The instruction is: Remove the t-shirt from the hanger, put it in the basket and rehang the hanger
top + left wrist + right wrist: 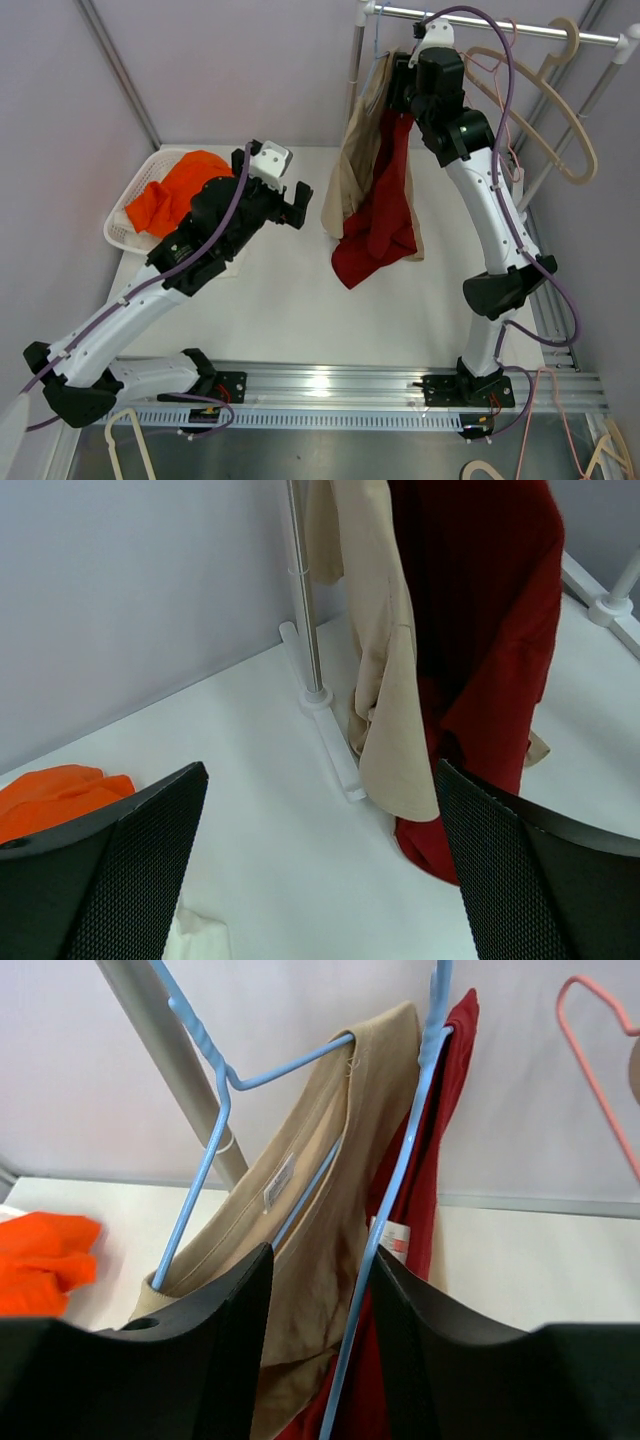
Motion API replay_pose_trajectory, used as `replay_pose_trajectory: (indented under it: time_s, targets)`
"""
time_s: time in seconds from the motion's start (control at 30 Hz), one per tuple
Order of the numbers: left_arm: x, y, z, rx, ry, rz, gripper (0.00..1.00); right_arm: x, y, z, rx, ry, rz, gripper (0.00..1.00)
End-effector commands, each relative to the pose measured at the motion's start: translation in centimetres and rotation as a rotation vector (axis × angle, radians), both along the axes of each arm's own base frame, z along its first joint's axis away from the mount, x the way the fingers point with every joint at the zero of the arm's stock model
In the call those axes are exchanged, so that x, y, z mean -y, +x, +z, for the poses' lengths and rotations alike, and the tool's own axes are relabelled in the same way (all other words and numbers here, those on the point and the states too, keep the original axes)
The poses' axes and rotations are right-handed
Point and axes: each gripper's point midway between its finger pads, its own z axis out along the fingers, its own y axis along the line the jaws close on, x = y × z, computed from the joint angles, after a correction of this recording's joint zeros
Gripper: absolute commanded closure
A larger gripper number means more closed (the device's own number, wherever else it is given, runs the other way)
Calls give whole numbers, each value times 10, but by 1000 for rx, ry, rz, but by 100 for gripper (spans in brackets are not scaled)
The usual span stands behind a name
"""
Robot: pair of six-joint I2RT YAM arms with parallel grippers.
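Two t-shirts hang from the rail on blue wire hangers: a beige t-shirt [358, 160] [320, 1190] and a red t-shirt [385, 215] [440, 1130] right beside it. My right gripper [402, 92] [322, 1255] is up at their collars, open with a narrow gap. Beige cloth fills that gap, and the red shirt's blue hanger [400, 1180] runs along the inside of the right finger. The beige shirt's blue hanger [200, 1160] lies to the left. My left gripper [297, 205] [320, 770] hovers wide open over the table, left of the shirts' hems, holding nothing.
A white basket [125, 225] with an orange cloth [180, 190] [50, 795] sits at the left. The rack's upright pole [305, 600] [170, 1050] stands behind the shirts. A bare wooden hanger [560, 120] and a pink hanger [600, 1050] hang on the rail [500, 25] to the right.
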Motion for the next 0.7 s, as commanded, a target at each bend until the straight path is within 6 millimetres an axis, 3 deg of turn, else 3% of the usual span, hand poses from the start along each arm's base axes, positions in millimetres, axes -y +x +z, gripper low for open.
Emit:
replay_pose_trajectory:
  time_s: [0.0, 0.23, 0.33, 0.37, 0.5, 0.67]
  targets:
    - [-9, -9, 41, 110, -112, 7, 1, 11, 7, 16, 84, -56, -107, 54]
    - [-8, -10, 39, 107, -109, -4, 0, 20, 11, 17, 117, -120, -246, 60]
    - [-8, -11, 40, 111, -114, -5, 0, 22, 13, 20, 134, -145, -268, 84]
    - [-9, -11, 40, 111, -114, -4, 1, 26, 14, 20, 132, -147, -297, 100]
    - [-6, -11, 36, 108, -107, -15, 0, 29, 14, 28, 160, -140, -313, 100]
    - [1, -14, 36, 107, -112, -45, 1, 33, 4, 58, 225, -121, -308, 100]
